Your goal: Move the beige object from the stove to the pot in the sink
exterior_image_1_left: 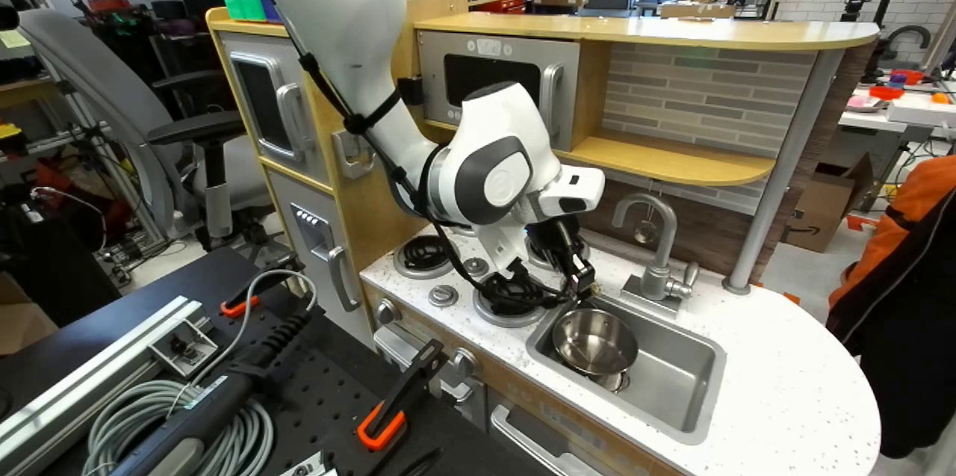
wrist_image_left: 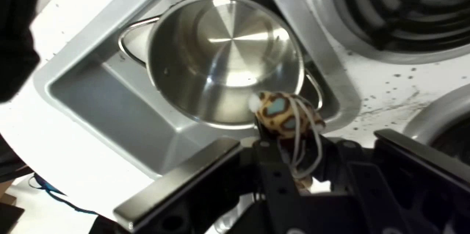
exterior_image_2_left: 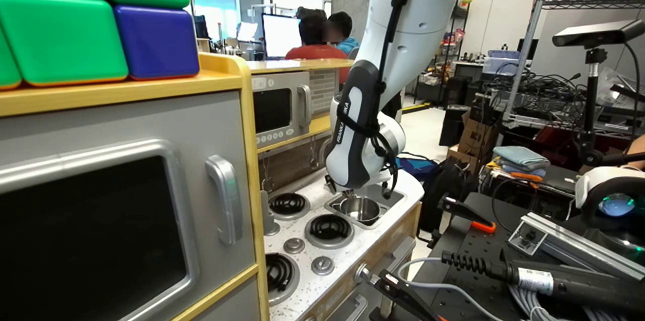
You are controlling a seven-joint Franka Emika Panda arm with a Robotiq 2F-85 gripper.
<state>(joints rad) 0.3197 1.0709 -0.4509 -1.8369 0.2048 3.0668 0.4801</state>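
The gripper (wrist_image_left: 304, 143) is clenched on the beige object (wrist_image_left: 281, 116), a tan, roundish lump with brown markings and pale blue patches, pinched at the tips of its black fingers (wrist_image_left: 268, 155). Pale strands (wrist_image_left: 319, 148) loop from the lump and trail down between the fingers. In the wrist view the beige object overlaps the rim of the pot (wrist_image_left: 172, 76); whether it hangs directly over the opening cannot be told. The pot, shiny steel with two wire handles (wrist_image_left: 122, 39), stands mouth upward inside the sink (exterior_image_1_left: 676, 371), at the end nearer the stove (exterior_image_2_left: 328, 229). A curved silver tap (exterior_image_1_left: 661, 233) rises beside the sink from the white speckled counter (exterior_image_1_left: 799, 379). In both exterior views the white robot arm (exterior_image_1_left: 358, 50) bends down over the counter, a black cable (exterior_image_1_left: 357, 123) strapped along it. Green and dark blue blocks (exterior_image_2_left: 63, 34) sit on top of the wooden play kitchen (exterior_image_2_left: 251, 170), and its grey toy microwave (exterior_image_1_left: 497, 66) is set higher up behind the stove
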